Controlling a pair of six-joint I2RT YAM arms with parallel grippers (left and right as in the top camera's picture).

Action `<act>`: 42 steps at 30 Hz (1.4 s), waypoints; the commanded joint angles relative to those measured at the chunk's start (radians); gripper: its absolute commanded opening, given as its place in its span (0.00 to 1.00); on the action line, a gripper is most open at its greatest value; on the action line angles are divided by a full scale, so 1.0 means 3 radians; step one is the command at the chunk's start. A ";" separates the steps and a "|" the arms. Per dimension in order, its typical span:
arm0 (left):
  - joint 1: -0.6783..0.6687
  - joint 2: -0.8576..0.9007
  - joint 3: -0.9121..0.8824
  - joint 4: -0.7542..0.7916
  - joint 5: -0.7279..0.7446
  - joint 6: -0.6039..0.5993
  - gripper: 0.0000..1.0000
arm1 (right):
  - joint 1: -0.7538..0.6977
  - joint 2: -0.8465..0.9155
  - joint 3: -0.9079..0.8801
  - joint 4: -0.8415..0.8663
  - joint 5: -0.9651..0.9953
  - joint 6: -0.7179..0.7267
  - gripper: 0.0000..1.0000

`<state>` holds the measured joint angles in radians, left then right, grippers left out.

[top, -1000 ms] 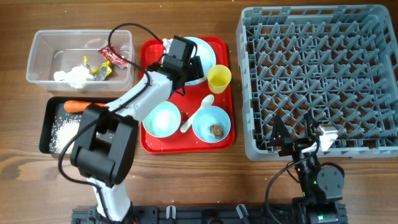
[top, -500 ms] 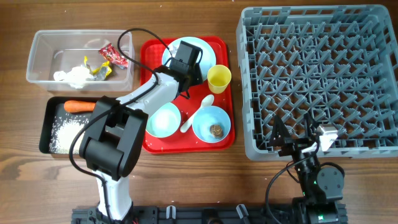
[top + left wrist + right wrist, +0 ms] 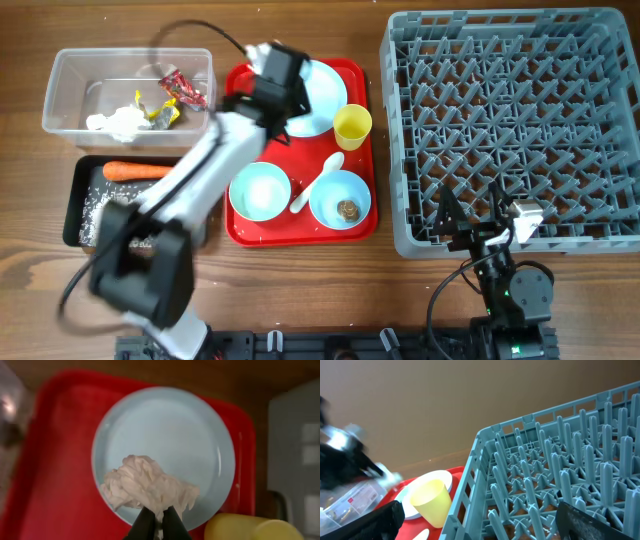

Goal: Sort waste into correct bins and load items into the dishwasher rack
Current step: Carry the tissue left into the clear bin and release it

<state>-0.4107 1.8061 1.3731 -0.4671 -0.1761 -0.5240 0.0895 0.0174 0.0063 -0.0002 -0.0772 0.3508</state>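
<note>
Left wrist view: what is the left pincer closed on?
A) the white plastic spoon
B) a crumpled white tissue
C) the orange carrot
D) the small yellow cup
B: the left pincer is shut on the crumpled white tissue, with the light-blue plate behind it.

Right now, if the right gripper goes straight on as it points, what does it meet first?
Probably the near corner of the dishwasher rack; the yellow cup stands left of that line. Depth is unclear.
</note>
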 commanded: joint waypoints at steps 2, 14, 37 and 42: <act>0.0473 -0.0673 0.0112 -0.0140 -0.0183 0.0167 0.04 | 0.0010 -0.0020 -0.0004 0.0009 0.0033 -0.0025 1.00; 0.1727 -0.0539 0.0112 -0.0149 -0.0178 0.0161 0.04 | 0.0010 -0.0020 -0.0004 0.0009 0.0033 -0.0024 1.00; 0.2417 0.0514 0.0113 0.0551 -0.0025 0.0168 0.89 | 0.0010 -0.0020 -0.0004 0.0009 0.0033 -0.0025 1.00; 0.2289 0.0395 0.0120 0.0548 -0.0027 0.0315 0.88 | 0.0010 -0.0020 -0.0004 0.0009 0.0033 -0.0024 1.00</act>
<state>0.3088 1.9675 1.4017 -0.3061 -0.1967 -0.4747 0.0895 0.0174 0.0063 -0.0006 -0.0772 0.3508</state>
